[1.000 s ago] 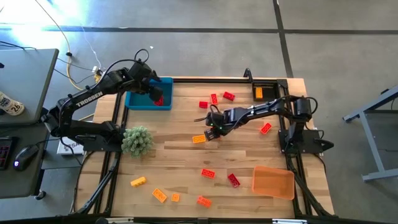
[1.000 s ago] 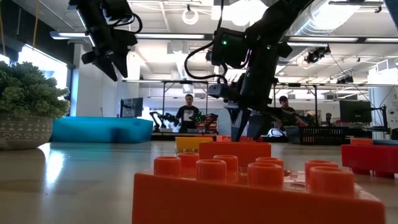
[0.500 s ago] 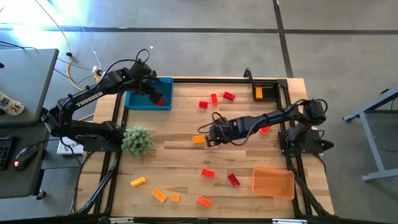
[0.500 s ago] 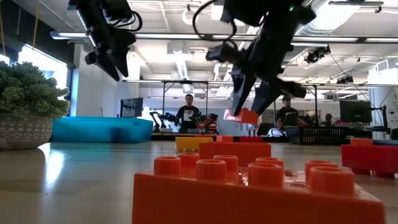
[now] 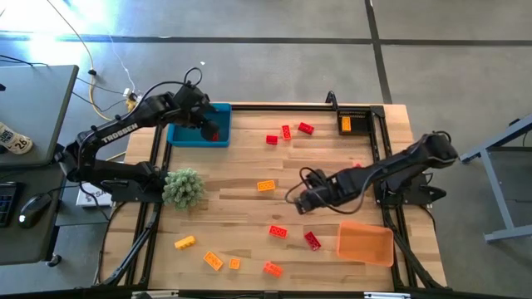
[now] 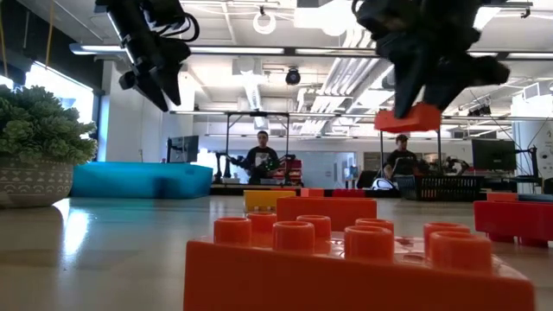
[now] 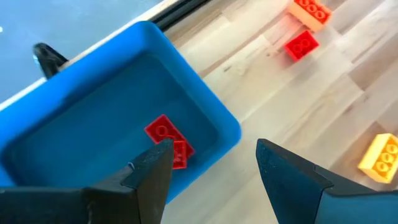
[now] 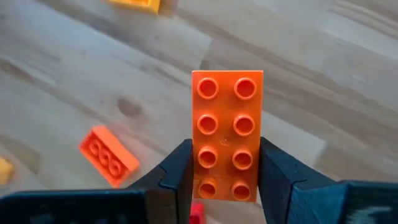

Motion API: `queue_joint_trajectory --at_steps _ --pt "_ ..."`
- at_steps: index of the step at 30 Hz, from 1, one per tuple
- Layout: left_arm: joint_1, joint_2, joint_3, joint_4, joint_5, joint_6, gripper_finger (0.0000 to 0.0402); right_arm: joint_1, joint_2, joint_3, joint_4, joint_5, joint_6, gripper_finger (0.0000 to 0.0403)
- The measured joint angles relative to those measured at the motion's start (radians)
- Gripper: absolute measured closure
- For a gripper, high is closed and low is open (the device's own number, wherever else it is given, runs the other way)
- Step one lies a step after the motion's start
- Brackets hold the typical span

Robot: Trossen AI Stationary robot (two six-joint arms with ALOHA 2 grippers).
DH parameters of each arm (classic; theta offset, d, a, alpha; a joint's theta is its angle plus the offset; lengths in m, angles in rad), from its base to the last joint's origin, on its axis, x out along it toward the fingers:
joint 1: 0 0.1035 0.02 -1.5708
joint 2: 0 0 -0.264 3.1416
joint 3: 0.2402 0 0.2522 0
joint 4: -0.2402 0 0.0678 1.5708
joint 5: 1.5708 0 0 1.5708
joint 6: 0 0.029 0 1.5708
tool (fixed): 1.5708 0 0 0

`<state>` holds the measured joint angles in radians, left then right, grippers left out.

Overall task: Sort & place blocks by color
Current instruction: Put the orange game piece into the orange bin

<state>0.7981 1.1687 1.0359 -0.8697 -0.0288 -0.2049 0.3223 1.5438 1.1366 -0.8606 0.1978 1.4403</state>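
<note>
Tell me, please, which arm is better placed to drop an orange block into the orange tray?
The right. Its gripper is already shut on an orange block and sits near the orange tray, while the left gripper hangs open over the blue tray across the table.

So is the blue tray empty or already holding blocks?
Not empty: the blue tray holds red blocks, seen past the open left claw.

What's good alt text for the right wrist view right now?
The right gripper is shut on an orange eight-stud brick, held lengthwise between its dark fingers above the wooden table. Another orange brick lies on the wood beyond it, and a yellow brick shows at the picture's edge.
</note>
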Motion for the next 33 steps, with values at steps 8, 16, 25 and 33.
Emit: queue_joint_trajectory --at_steps 8,16,25,33 --pt "-0.105 0.000 0.000 0.003 0.000 -0.124 0.0186 0.084 -0.050 0.001 -0.111 -0.017 -0.006 0.0291" --pt "-0.262 0.000 0.000 0.017 0.001 -0.229 0.0186 0.220 -0.052 0.001 -0.260 -0.096 -0.004 0.0291" --pt "-0.417 0.000 0.000 0.176 0.000 -0.355 0.0186 0.361 -0.052 0.001 -0.269 -0.129 0.026 0.0291" --pt "-0.520 0.000 0.000 0.293 0.000 -0.432 0.0186 0.528 -0.052 0.001 -0.272 -0.165 0.104 0.0291"
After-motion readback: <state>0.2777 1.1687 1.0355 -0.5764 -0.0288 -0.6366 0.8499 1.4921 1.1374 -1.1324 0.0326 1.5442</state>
